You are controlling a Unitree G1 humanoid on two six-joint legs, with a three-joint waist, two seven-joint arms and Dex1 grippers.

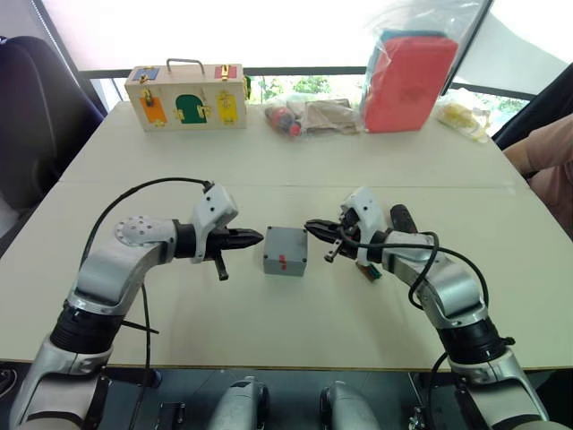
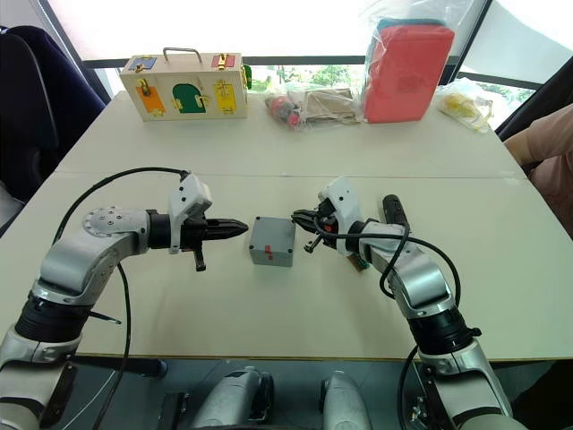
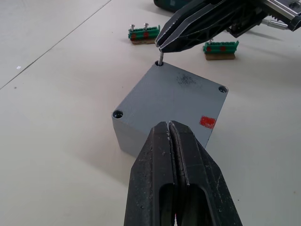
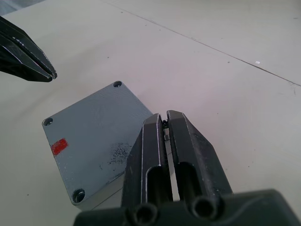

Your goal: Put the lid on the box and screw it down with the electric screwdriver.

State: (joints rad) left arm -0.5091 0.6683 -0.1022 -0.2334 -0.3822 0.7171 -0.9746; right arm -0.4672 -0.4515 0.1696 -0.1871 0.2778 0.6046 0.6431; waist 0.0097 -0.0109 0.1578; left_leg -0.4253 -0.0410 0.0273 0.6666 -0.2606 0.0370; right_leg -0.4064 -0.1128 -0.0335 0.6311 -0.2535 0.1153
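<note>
The grey box [image 1: 286, 254] stands mid-table, its red marks facing me. The lid [image 3: 174, 94] lies flat on top of it, with open screw holes at the corners. My right gripper [image 1: 309, 227] is shut on a small screw [image 3: 160, 59], which stands upright with its tip in the lid's corner hole on that side. My left gripper [image 1: 260, 237] is shut and holds nothing; it points at the box's left side from a short gap away. A black cylindrical tool, apparently the electric screwdriver [image 1: 401, 218], lies on the table just behind my right forearm.
Small green-and-brown blocks [image 3: 144, 34] [image 3: 221, 48] lie to the right of the box. At the back edge stand a wooden case with coloured doors [image 1: 186, 97], bagged items [image 1: 309, 116] and a red box in a plastic bag [image 1: 410, 81]. A person's arm [image 1: 546, 152] rests at the right edge.
</note>
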